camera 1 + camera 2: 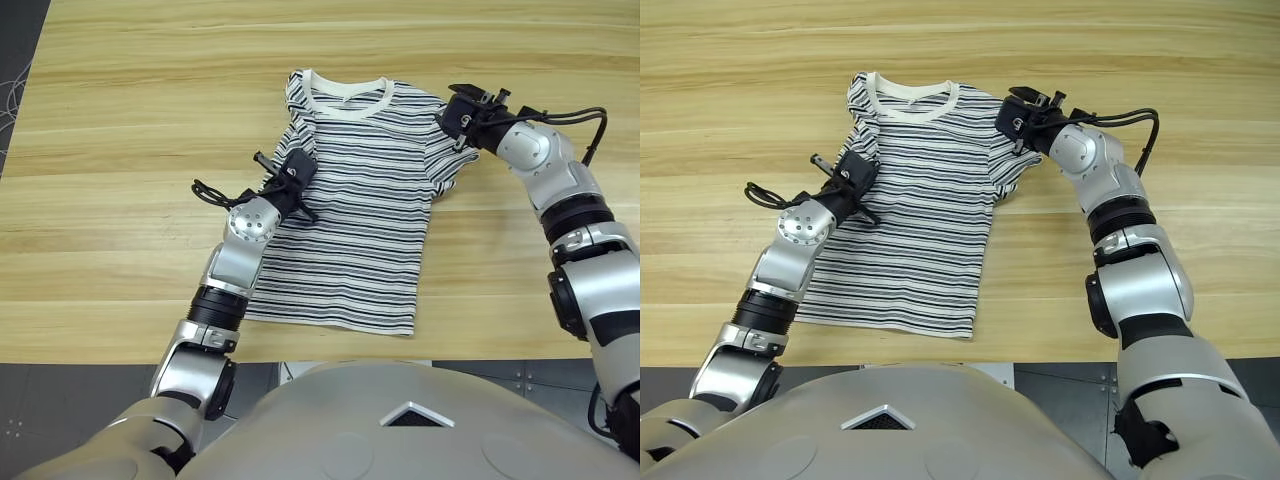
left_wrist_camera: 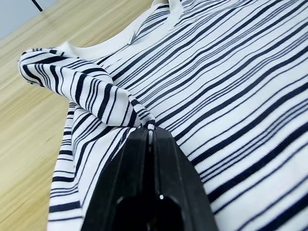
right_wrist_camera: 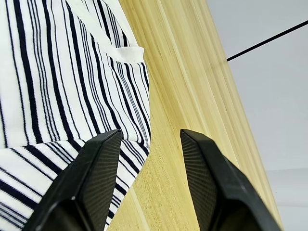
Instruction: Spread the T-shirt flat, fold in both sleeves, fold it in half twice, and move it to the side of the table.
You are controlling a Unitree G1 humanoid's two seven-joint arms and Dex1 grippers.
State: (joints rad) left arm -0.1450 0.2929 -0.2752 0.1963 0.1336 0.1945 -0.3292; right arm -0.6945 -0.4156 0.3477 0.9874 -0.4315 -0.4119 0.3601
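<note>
A black-and-white striped T-shirt (image 1: pixel 370 220) lies on the wooden table (image 1: pixel 130 120), its white collar (image 1: pixel 348 100) pointing away from me. The shirt's left sleeve (image 2: pixel 72 82) is bunched and turned inward over the chest. My left gripper (image 2: pixel 151 130) is shut on the edge of that sleeve fabric, low over the shirt's left side (image 1: pixel 303 168). At the shirt's right shoulder my right gripper (image 3: pixel 151 134) stands open, one finger over the striped cloth and the other over bare wood. The right sleeve (image 1: pixel 447 170) lies crumpled just below it.
Bare wood stretches far and wide on both sides of the shirt. The table's front edge (image 1: pixel 100 355) runs just below the shirt's hem, with dark floor (image 1: pixel 20 60) past the left edge.
</note>
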